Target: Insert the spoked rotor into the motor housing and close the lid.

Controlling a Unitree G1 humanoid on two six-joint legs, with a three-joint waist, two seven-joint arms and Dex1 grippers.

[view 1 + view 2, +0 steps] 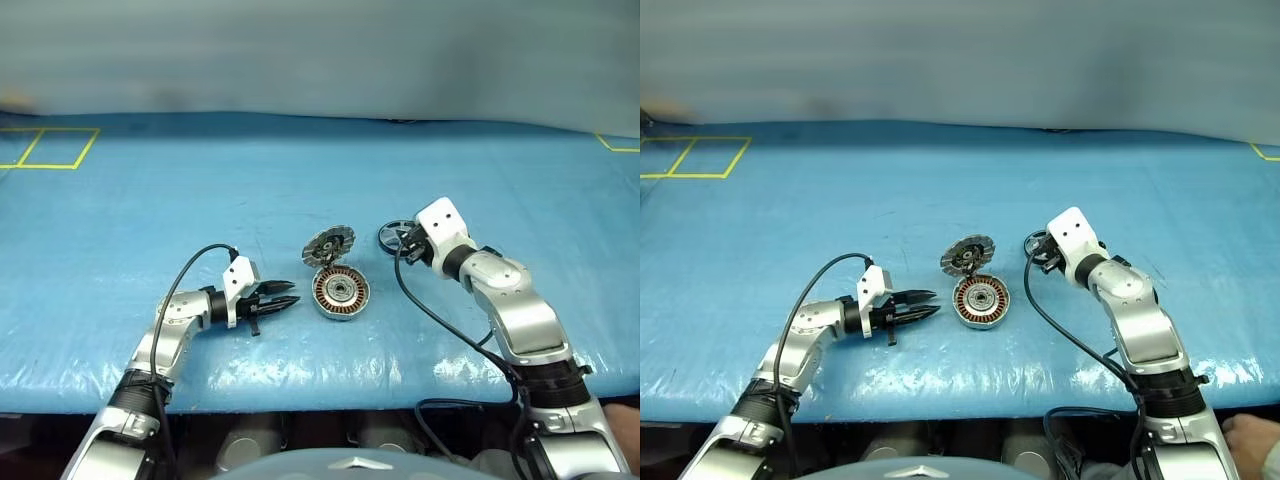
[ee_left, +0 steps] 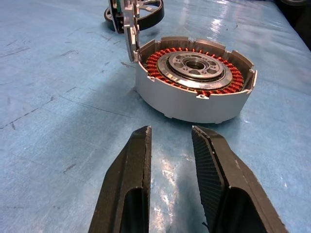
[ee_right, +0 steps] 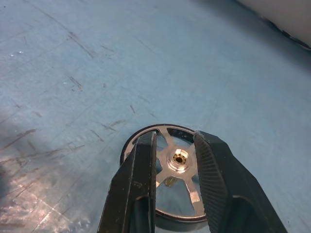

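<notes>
dark-rimmed spoked rotor [image 3: 170,179] with shiny silver spokes flat on blue table [image 1: 300,180], right gripper [image 3: 175,155] fingers parted over its hub, left gripper [image 2: 170,141] slightly open, empty, near copper-wound motor housing [image 2: 194,90], lid [image 1: 328,243] upright

Count taken on the blue table cover [image 1: 300,180]: one motor housing [image 1: 341,293], with one lid [image 1: 328,244] standing up at its rim, and one spoked rotor [image 3: 171,179]. Two robot grippers are present, one left gripper [image 1: 287,294] and one right gripper [image 3: 175,150], each with two black fingers. Yellow tape marks appear at two places, two outlined boxes [image 1: 45,148] at the far left and one corner mark [image 1: 618,145] at the far right.
</notes>
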